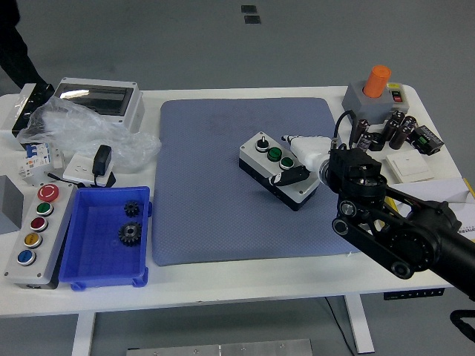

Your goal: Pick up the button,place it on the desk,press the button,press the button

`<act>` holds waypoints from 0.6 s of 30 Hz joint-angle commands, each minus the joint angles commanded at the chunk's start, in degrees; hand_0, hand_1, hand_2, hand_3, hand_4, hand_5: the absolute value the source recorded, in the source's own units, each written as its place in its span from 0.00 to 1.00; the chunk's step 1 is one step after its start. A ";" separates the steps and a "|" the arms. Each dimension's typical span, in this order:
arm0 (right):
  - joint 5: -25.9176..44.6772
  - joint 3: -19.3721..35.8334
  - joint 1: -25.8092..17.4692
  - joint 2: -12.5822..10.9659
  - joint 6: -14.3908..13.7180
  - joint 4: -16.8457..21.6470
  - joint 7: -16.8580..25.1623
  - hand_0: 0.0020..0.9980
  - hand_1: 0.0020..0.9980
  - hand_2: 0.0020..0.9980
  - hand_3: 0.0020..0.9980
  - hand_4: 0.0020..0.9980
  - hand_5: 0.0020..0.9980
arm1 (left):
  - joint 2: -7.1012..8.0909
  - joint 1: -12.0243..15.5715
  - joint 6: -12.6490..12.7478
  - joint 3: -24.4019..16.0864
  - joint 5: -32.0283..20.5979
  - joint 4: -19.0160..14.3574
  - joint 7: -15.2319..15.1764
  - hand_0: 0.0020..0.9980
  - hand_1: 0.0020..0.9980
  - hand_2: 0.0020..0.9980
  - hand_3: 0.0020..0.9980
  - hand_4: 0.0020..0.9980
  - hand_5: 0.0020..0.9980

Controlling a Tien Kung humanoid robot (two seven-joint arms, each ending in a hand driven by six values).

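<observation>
A grey button box (276,169) with a black selector knob and two green buttons lies on the blue-grey mat (215,185), right of centre. My right hand (300,159) comes in from the lower right; its white fingers (306,144) rest on the box's right end and a black finger (288,178) lies across the box top. The box sits flat on the mat. The left arm does not show.
A blue bin (104,276) with two black gears stands at the front left, a long multi-colour button panel (35,231) left of it. A grey box with an orange knob (376,93), capacitors and switch plates lie at the back right. A plastic bag and enclosure sit back left.
</observation>
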 joint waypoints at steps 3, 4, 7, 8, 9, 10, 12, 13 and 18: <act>0.20 -0.37 0.00 0.14 -0.54 -0.43 0.00 0.95 0.96 0.99 1.00 1.00 0.72 | -0.03 0.02 0.00 0.10 -0.03 0.01 -0.02 0.68 0.71 0.67 0.69 0.70 0.39; 0.29 -0.62 0.00 0.24 -0.93 -0.70 0.00 0.95 0.96 0.99 1.00 1.00 0.72 | -0.05 0.01 0.01 0.14 -0.03 0.01 -0.05 0.68 0.71 0.67 0.69 0.70 0.39; 0.11 -1.45 -0.04 0.51 -2.68 -1.27 0.00 0.91 0.95 0.99 1.00 1.00 0.71 | -0.08 -0.09 0.06 0.23 -0.02 0.00 -0.14 0.68 0.71 0.66 0.68 0.69 0.39; -0.05 -1.75 -0.04 0.58 -3.46 -1.40 0.00 0.91 0.95 0.99 1.00 1.00 0.71 | -0.09 -0.12 0.07 0.23 -0.02 0.00 -0.17 0.68 0.71 0.66 0.68 0.69 0.39; -0.26 -2.11 -0.03 0.65 -4.54 -1.52 0.00 0.91 0.95 0.99 1.00 1.00 0.71 | -0.10 -0.17 0.09 0.24 -0.01 0.00 -0.21 0.68 0.71 0.66 0.68 0.69 0.39; -0.39 -2.40 0.00 0.70 -5.27 -1.59 0.00 0.91 0.95 0.99 1.00 1.00 0.71 | -0.10 -0.19 0.10 0.22 0.02 0.00 -0.24 0.68 0.71 0.66 0.68 0.69 0.39; -0.54 -3.10 0.09 0.82 -6.55 -1.81 0.00 0.86 0.94 0.98 1.00 1.00 0.71 | -0.09 -0.23 0.14 0.19 0.06 -0.01 -0.30 0.68 0.71 0.66 0.67 0.68 0.38; -0.61 -3.41 0.12 0.88 -7.07 -1.95 0.00 0.86 0.94 0.98 1.00 1.00 0.71 | -0.09 -0.25 0.15 0.19 0.08 -0.01 -0.32 0.68 0.71 0.66 0.67 0.68 0.38; -1.33 -4.36 0.07 1.12 -10.44 -2.64 0.00 0.67 0.86 0.92 1.00 1.00 0.54 | -0.09 -0.30 0.21 0.23 0.06 0.01 -0.42 0.68 0.71 0.66 0.67 0.67 0.37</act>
